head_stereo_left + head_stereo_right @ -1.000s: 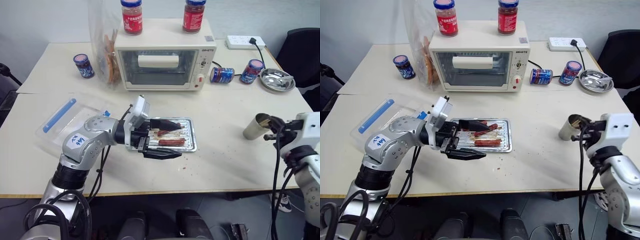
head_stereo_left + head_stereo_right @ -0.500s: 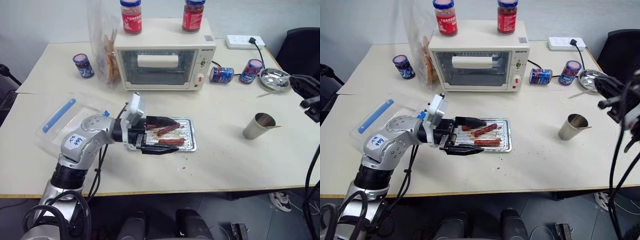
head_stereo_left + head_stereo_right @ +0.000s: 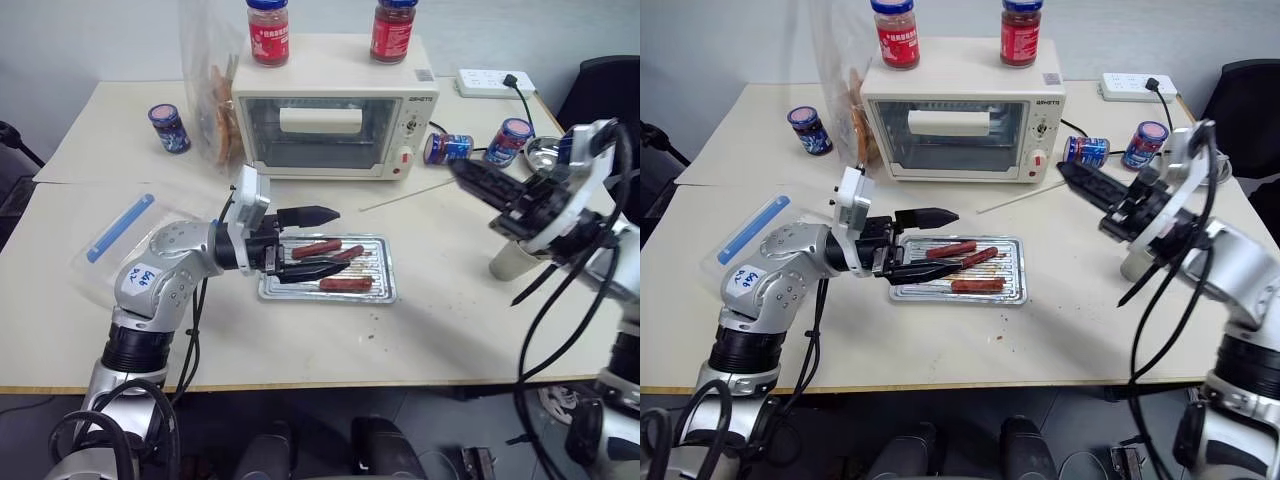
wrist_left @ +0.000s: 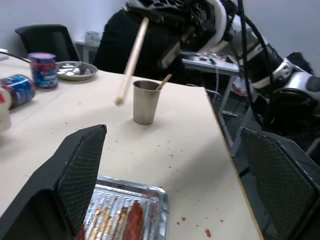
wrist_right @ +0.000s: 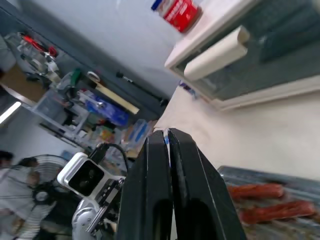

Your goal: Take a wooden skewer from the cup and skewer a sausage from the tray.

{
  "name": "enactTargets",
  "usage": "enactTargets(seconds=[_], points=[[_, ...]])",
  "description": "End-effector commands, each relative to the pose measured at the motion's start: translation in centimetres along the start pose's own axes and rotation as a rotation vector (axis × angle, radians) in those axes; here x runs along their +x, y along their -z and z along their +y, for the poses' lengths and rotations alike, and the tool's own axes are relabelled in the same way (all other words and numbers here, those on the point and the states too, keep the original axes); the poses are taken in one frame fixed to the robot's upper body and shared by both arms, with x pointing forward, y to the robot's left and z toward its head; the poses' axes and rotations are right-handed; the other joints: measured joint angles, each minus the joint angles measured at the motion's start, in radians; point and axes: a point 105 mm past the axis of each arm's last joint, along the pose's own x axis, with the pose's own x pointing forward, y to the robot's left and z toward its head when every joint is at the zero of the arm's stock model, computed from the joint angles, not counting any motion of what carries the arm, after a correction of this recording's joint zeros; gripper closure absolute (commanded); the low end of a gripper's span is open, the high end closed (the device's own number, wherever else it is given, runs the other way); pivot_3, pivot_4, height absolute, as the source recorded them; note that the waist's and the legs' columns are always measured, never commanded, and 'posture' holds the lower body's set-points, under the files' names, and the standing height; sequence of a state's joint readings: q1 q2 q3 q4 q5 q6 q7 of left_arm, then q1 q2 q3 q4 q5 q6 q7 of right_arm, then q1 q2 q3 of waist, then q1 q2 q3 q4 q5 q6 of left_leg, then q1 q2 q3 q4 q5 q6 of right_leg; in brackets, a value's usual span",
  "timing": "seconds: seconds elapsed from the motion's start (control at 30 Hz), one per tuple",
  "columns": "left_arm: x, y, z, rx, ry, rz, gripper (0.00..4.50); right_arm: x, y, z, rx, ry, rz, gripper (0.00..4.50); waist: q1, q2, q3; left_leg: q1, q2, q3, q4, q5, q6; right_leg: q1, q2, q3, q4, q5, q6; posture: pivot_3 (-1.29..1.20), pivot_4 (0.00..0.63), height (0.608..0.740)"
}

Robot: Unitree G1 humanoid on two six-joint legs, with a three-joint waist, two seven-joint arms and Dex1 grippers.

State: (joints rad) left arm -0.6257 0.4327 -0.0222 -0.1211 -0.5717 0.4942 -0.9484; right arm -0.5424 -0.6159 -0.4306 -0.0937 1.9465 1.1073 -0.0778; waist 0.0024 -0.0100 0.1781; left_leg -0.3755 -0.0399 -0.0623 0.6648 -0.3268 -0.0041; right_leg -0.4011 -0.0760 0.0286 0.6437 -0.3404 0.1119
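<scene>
The tray lies mid-table with three reddish-brown sausages; the nearest one lies along its front. My left gripper hovers open over the tray's left end, holding nothing. My right gripper is raised to the right of the tray, in front of the oven. It is shut on a wooden skewer that points left toward the tray; the same skewer slants above the table in the left wrist view. The cup stands at the right with another skewer in it, partly behind my right arm.
A toaster oven with two red jars on top stands behind the tray. A clear plastic box with a blue clip lies at the left. Blue-lidded jars, a steel bowl and a power strip sit at the back right.
My right gripper lifted away from the cup with a skewer, rolled, and swung left toward the tray. My left gripper shifted slightly up and back to the left, still open.
</scene>
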Motion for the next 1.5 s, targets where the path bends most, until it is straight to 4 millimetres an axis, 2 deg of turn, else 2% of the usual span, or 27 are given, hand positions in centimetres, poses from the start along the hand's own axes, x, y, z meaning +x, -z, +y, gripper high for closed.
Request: enactTargets(seconds=[0.03, 0.27, 0.3, 0.33, 0.4, 0.7, 0.83, 1.1, 1.2, 1.33, 1.5], points=[[1.0, -1.3, 0.7, 0.110, -0.068, -0.055, 0.00, 0.8, 0.7, 1.3, 0.025, -0.111, 0.038, 4.47, -0.001, 0.000, 0.000, 0.000, 0.000, 0.000, 0.000, 0.000, 0.000, 0.000, 0.000, 0.000, 0.000, 0.000, 0.000, 0.00, 0.150, 0.740], [1.6, -2.0, 0.9, 0.104, -0.093, -0.121, 0.00, 1.9, 1.9, 2.2, 0.039, -0.198, 0.118, 4.47, -0.005, 0.000, 0.000, -0.001, 0.000, 0.000, 0.000, 0.000, 0.000, -0.002, 0.001, 0.000, 0.001, 0.000, 0.001, 0.00, 0.150, 0.740], [1.6, -2.1, 0.8, 0.098, -0.087, -0.132, 0.35, 2.0, 1.8, 2.2, 0.041, -0.200, 0.116, 4.50, -0.005, 0.000, 0.000, -0.001, 0.000, 0.000, 0.000, 0.000, -0.001, -0.002, 0.001, 0.000, 0.001, 0.000, 0.001, 0.00, 0.150, 0.740], [1.7, -2.1, 0.6, 0.093, -0.081, -0.140, 0.42, 2.1, 1.8, 2.2, 0.044, -0.202, 0.113, 4.50, -0.005, 0.000, 0.000, -0.001, 0.000, 0.000, 0.000, 0.000, -0.001, -0.002, 0.001, 0.001, 0.001, 0.000, 0.001, 0.00, 0.150, 0.740], [1.8, -2.2, 0.2, 0.084, -0.068, -0.151, 0.99, 2.3, 1.8, 2.2, 0.054, -0.204, 0.108, 4.50, -0.004, 0.000, 0.000, -0.001, 0.000, 0.000, 0.000, 0.000, -0.001, -0.002, 0.001, 0.001, 0.001, 0.000, 0.001, 0.00, 0.150, 0.740], [1.8, -1.9, -1.2, 0.057, -0.019, -0.127, 2.99, 3.2, 1.8, 2.0, 0.093, -0.206, 0.074, 4.50, -0.005, 0.000, 0.000, -0.005, 0.000, 0.000, 0.001, 0.001, -0.001, -0.008, 0.000, 0.001, 0.003, 0.000, 0.001, 0.00, 0.150, 0.740], [2.0, -2.2, -0.9, 0.051, -0.041, -0.149, 2.99, 3.3, 1.7, 1.9, 0.095, -0.198, 0.060, 4.50, -0.005, 0.000, 0.000, -0.011, 0.000, 0.000, 0.004, 0.001, -0.001, -0.012, 0.000, 0.000, 0.004, 0.000, 0.001, 0.00, 0.150, 0.740], [2.2, -2.4, -1.2, 0.032, -0.041, -0.163, 2.99, 3.3, 1.6, 1.9, 0.081, -0.182, 0.065, 4.50, -0.006, 0.000, 0.000, -0.011, 0.000, 0.000, 0.003, 0.001, -0.001, -0.012, 0.000, 0.000, 0.004, 0.000, 0.001, 0.00, 0.150, 0.740], [2.1, -2.5, -1.3, 0.022, -0.043, -0.175, 3.43, 3.3, 1.5, 2.0, 0.079, -0.180, 0.064, 4.50, -0.005, 0.000, 0.000, -0.011, 0.000, 0.000, 0.004, 0.001, -0.001, -0.012, 0.000, 0.000, 0.004, 0.000, 0.001, 0.00, 0.150, 0.740], [2.0, -2.7, -1.0, 0.020, -0.051, -0.183, 4.44, 3.4, 1.6, 2.0, 0.080, -0.176, 0.060, 4.50, -0.006, 0.000, 0.000, -0.011, 0.000, 0.000, 0.003, 0.001, -0.001, -0.013, 0.000, 0.000, 0.004, 0.000, 0.001, 0.00, 0.150, 0.740], [1.9, -3.1, -0.7, 0.020, -0.061, -0.196, 4.48, 3.4, 1.6, 2.1, 0.065, -0.169, 0.059, 4.50, -0.005, 0.000, 0.000, -0.011, 0.000, 0.000, 0.004, 0.001, -0.001, -0.012, 0.000, 0.000, 0.004, 0.000, 0.001, 0.00, 0.150, 0.740]])
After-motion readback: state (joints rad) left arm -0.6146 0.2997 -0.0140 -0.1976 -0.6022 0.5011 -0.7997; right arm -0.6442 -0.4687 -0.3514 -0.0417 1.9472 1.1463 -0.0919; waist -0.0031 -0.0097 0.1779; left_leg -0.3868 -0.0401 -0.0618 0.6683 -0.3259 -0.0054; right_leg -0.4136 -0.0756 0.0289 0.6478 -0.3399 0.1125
